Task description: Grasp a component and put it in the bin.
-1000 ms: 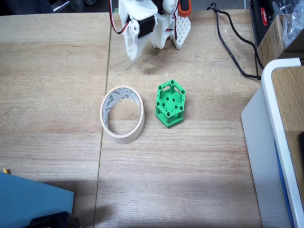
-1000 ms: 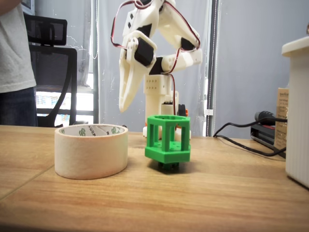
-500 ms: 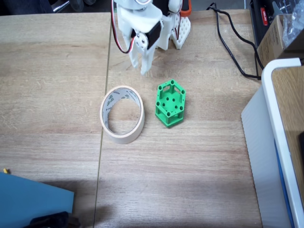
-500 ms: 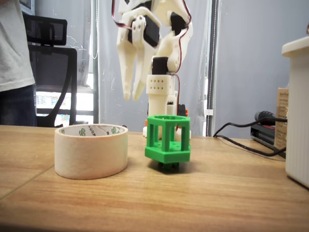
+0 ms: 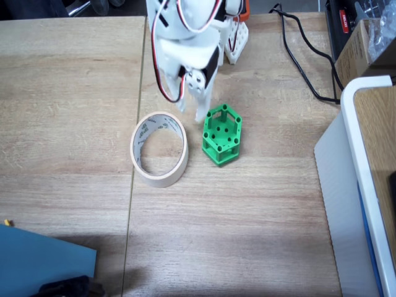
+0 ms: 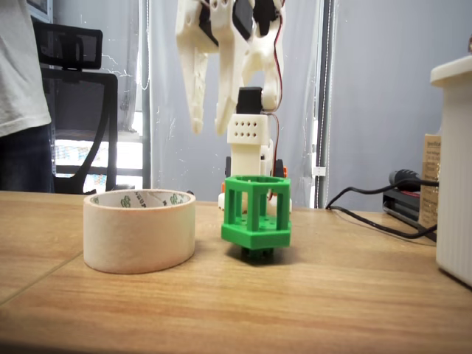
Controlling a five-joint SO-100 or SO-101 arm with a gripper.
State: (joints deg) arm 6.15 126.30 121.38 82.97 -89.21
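Note:
The green hexagonal component (image 5: 221, 134) stands on the wooden table, just right of the cream tape-ring bin (image 5: 141, 133). My white gripper (image 5: 193, 111) hangs over the table at the component's upper-left corner, beyond the gap between component and bin. From the side, the gripper (image 6: 208, 131) points down with its fingers apart and nothing between them. Its tips sit well above the top of the component (image 6: 257, 210) and a little to its left, over the right edge of the bin (image 6: 140, 230). It touches neither.
A large white-edged box (image 5: 362, 154) takes up the right side of the table. A black cable (image 5: 303, 62) runs along the back right. A blue object (image 5: 43, 260) lies at the front left corner. A person (image 6: 22, 74) stands behind the table at the left.
The arm has swung forward from its base toward the component, and the fingers have spread from nearly together to apart. Component and bin have not moved.

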